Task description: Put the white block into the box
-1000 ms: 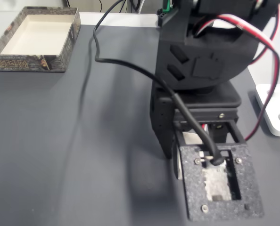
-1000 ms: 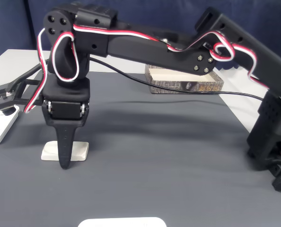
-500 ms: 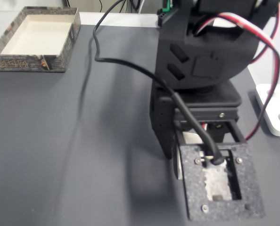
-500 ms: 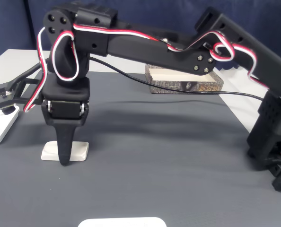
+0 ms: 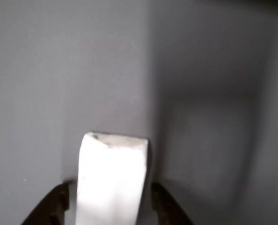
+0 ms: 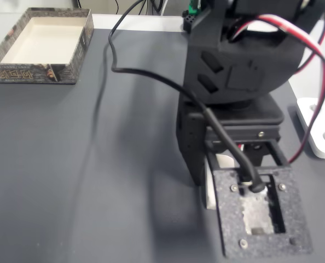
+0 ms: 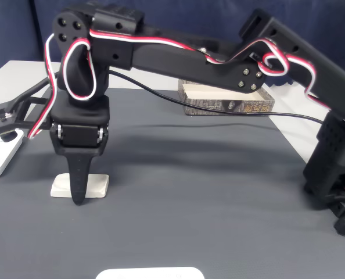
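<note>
One box (image 6: 42,46) sits bare inside; tool (image 5: 108,206) fingers apart, flanking white block (image 5: 112,183) on mat.

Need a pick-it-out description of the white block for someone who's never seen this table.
On the dark grey table mat, follow the black robot arm down to its gripper. The white block lies flat between its fingers: a plain white bar, unlike the speckled-rim cardboard box or the dimpled white plate.

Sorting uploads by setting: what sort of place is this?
Probably a hobby or lab workbench: a dark grey table mat, a black printed arm with exposed red-white wiring, and a blue cloth backdrop.
</note>
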Motion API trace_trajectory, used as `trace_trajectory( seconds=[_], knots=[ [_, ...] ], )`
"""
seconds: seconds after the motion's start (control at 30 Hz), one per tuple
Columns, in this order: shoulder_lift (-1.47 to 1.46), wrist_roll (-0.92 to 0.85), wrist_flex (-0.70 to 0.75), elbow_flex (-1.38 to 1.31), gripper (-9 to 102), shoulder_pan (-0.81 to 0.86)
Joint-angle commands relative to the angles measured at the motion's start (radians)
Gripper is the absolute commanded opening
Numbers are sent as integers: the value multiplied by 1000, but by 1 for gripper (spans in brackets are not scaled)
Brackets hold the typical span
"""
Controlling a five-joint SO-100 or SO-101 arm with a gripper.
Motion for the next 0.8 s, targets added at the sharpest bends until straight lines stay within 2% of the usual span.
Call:
trace_trajectory(
  seconds=[0.0, 0.77],
  knots=[
    [14, 12, -6, -69, 24, -29],
    [-2, 12, -6, -77, 19, -40]
  ],
)
